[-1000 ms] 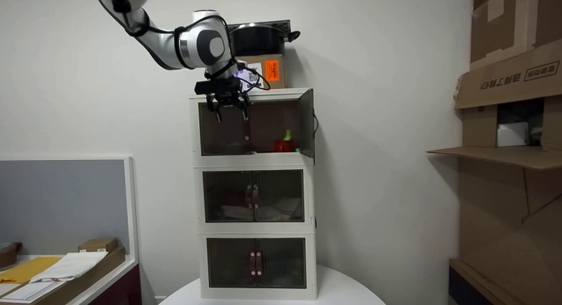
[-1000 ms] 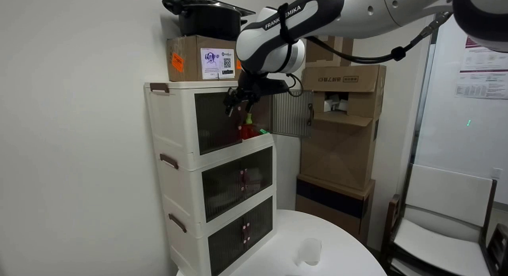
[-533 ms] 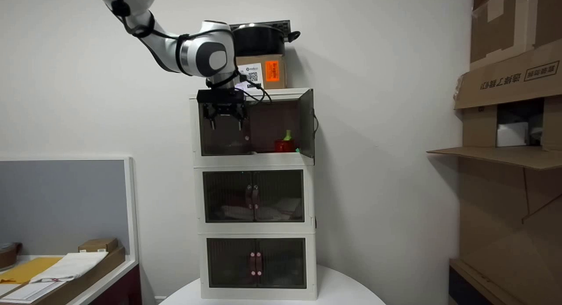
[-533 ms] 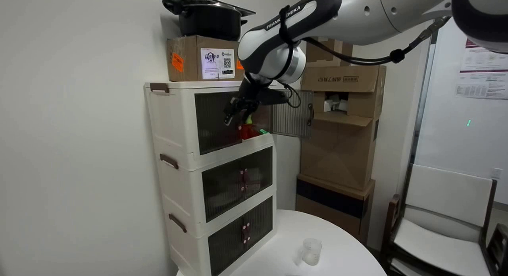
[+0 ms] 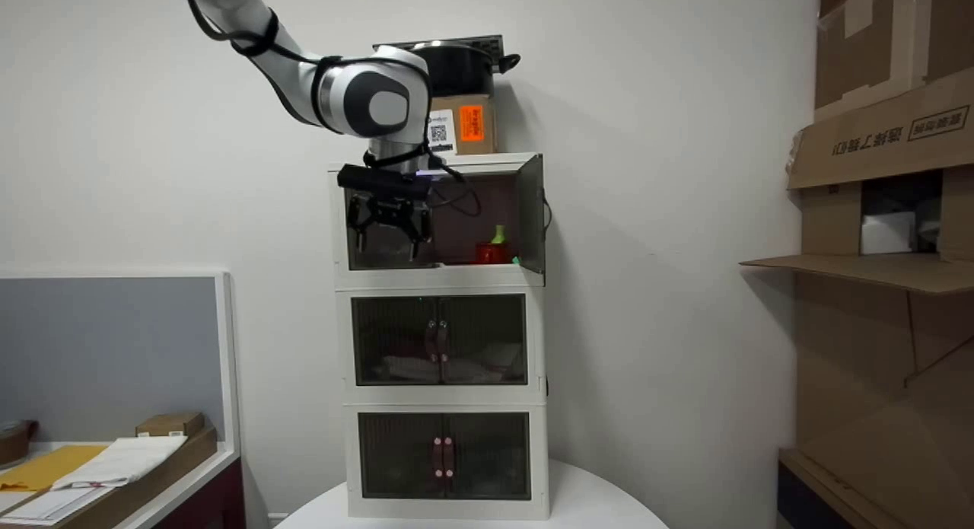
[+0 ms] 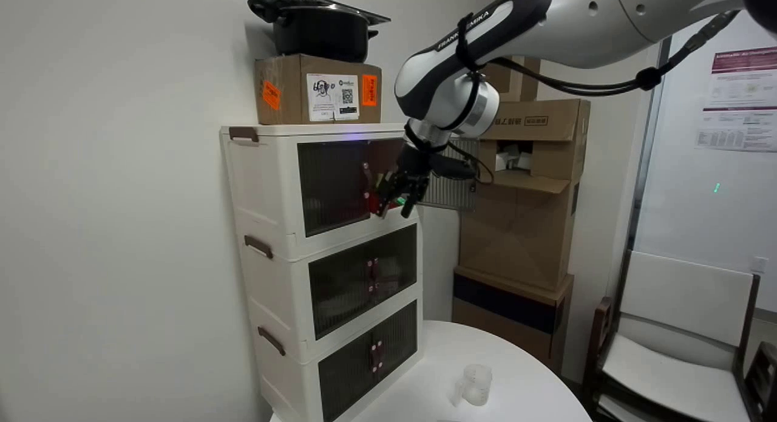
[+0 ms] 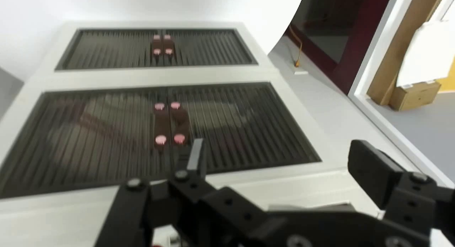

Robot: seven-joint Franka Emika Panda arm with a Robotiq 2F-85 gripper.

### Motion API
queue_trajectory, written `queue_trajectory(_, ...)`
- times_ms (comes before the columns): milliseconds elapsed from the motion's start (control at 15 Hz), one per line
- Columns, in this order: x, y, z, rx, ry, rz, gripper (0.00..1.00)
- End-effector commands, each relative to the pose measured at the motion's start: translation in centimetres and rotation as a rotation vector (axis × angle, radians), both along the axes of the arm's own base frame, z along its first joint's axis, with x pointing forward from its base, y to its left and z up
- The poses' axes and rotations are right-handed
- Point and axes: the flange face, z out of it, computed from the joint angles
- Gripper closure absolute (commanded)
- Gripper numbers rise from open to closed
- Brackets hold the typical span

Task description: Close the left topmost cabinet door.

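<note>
The white cabinet (image 5: 441,279) has three tiers with dark ribbed doors. The top-left door (image 6: 331,188) looks shut, with its handle (image 6: 366,178) at its inner edge; my gripper covers much of this door in an exterior view. The top-right door (image 5: 530,221) stands swung open, also seen in an exterior view (image 6: 449,197). My gripper (image 5: 387,251) is open and empty, pointing down in front of the top tier, apart from the doors. It also shows open in an exterior view (image 6: 393,213) and in the wrist view (image 7: 277,147), above the middle tier's shut doors (image 7: 231,133).
A red pot (image 5: 492,253) with a green item (image 5: 499,234) sits inside the top tier. A cardboard box (image 6: 285,88) and black pot (image 6: 322,33) stand on the cabinet. A clear cup (image 6: 477,384) stands on the round white table (image 6: 516,361). Cardboard boxes (image 6: 522,228) stand beyond the open door.
The arm has lowered. In an exterior view my gripper has also moved right, out from in front of the top-left door. The doors have not visibly moved.
</note>
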Motion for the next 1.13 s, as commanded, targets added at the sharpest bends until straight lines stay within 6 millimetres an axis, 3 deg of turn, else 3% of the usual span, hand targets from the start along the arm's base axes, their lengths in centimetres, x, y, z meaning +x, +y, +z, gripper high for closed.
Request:
queue_trajectory(0,-6.6,-2.7,-2.2,0.020,0.162,-0.090,0.00)
queue_trajectory(133,-9.6,-4.0,-3.5,-0.004,0.195,-0.187,0.00)
queue_trajectory(333,-13.1,-3.9,-5.3,0.021,0.263,-0.295,0.00)
queue_trajectory(667,-17.5,-0.9,-7.4,0.000,0.329,-0.339,0.00)
queue_trajectory(733,-15.5,-2.0,-7.5,0.015,0.337,-0.309,0.00)
queue_trajectory(1067,-15.7,-1.9,-7.7,0.017,0.345,-0.314,0.00)
